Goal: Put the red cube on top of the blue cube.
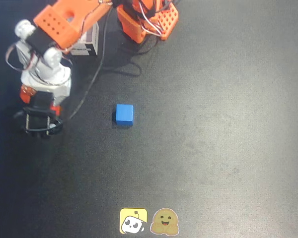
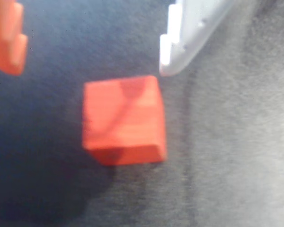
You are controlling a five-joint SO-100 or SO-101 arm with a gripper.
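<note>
Wrist view: the red cube [image 2: 123, 118] lies on the dark table [image 2: 236, 142], below and between the two fingers of the pincer [image 2: 90, 59]. The orange finger [image 2: 7, 38] stands at the left edge and the white finger [image 2: 189, 33] at upper right; the jaws are wide apart, wider than the cube, and neither finger touches it. The white fingertip ends just beside the cube's upper right corner. The picture is blurred, so fine surface detail cannot be read.

Overhead view: the blue cube [image 1: 124, 114] sits alone near the table's [image 1: 228, 139] middle, well apart from the arm [image 1: 44, 74], which reaches down at the left. The red cube is partly hidden under the arm in this view. Two stickers [image 1: 149, 221] lie at the lower edge and a white box [image 1: 87, 44] near the arm's base.

Handling, as a judgement: both cubes appear small, solid, stiff and light, with flat matte faces and fairly crisp edges, so they should neither deform nor break under the fingers. The matte faces likely offer fair friction against the plastic fingers. The best hold is on two opposite vertical faces of the red cube, near mid-height and square to them, leaving the flat underside free to seat on the blue cube's top. The table surface looks finely textured and dull.
</note>
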